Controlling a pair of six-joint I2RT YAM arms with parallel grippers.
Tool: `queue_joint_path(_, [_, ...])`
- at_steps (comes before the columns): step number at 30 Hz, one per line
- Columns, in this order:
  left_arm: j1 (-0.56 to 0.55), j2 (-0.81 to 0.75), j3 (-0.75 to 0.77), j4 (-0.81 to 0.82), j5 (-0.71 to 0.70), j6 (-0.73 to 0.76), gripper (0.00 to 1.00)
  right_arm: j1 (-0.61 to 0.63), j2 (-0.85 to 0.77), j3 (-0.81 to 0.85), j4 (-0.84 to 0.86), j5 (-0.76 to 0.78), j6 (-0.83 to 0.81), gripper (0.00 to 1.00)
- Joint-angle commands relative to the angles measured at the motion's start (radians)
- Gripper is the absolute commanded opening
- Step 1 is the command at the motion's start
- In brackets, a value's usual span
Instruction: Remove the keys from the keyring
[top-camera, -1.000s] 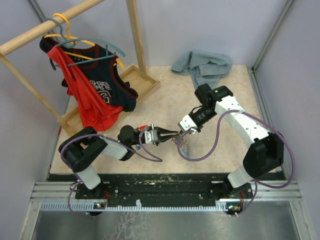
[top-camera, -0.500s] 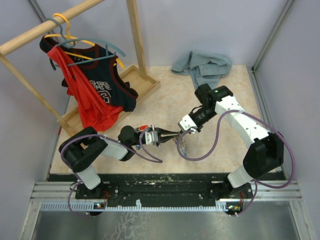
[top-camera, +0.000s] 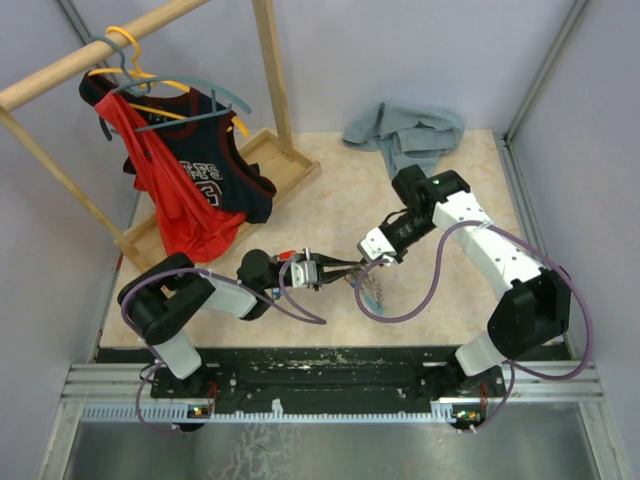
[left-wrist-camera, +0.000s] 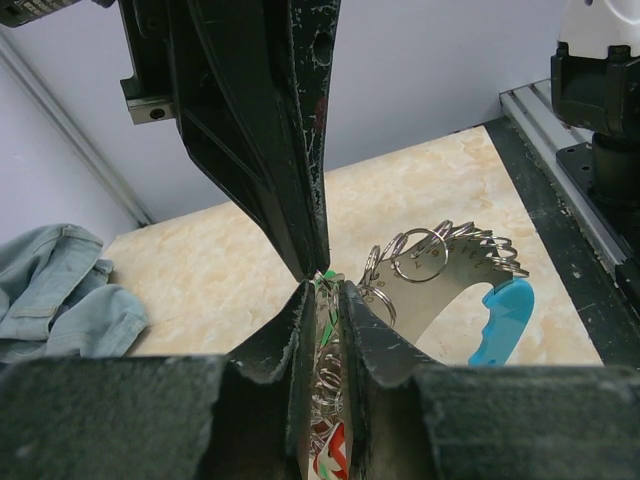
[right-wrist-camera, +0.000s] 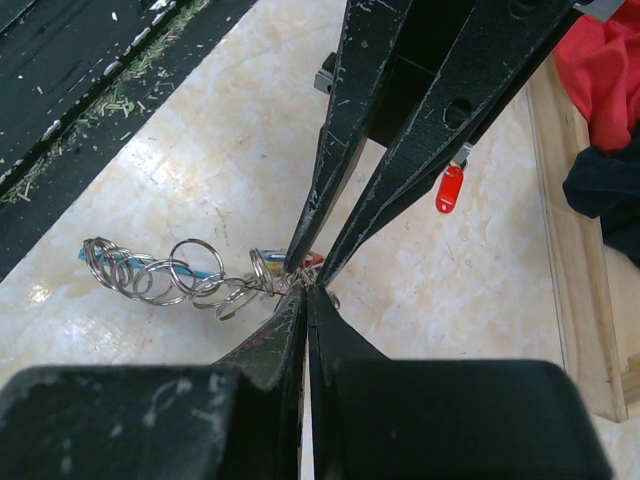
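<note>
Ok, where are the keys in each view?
Top external: keys dangle near the table centre, just below where left hand and right hand meet.
Left wrist: keys centre right, fanned out past the left hand, blue tag at their right end.
Right wrist: keys left of centre, a string of rings.
Shared landmark: the spot where both hands' tips meet.
</note>
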Motion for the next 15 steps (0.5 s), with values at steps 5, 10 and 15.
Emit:
queue_joint_path(5, [-0.008,-0.011,0.031,0.011,0.022,0.019,0.20,-0.014,-0.060,0.058,-0.012,-0.052,0.008,0.00])
queue_joint_path(10, [-0.009,-0.012,0.035,-0.004,0.019,0.025,0.20,-0.019,-0.065,0.063,-0.015,-0.052,0.009,0.00])
queue_joint_path(15, [-0.012,-0.011,0.041,-0.023,0.016,0.030,0.20,-0.025,-0.070,0.066,-0.017,-0.053,0.010,0.00])
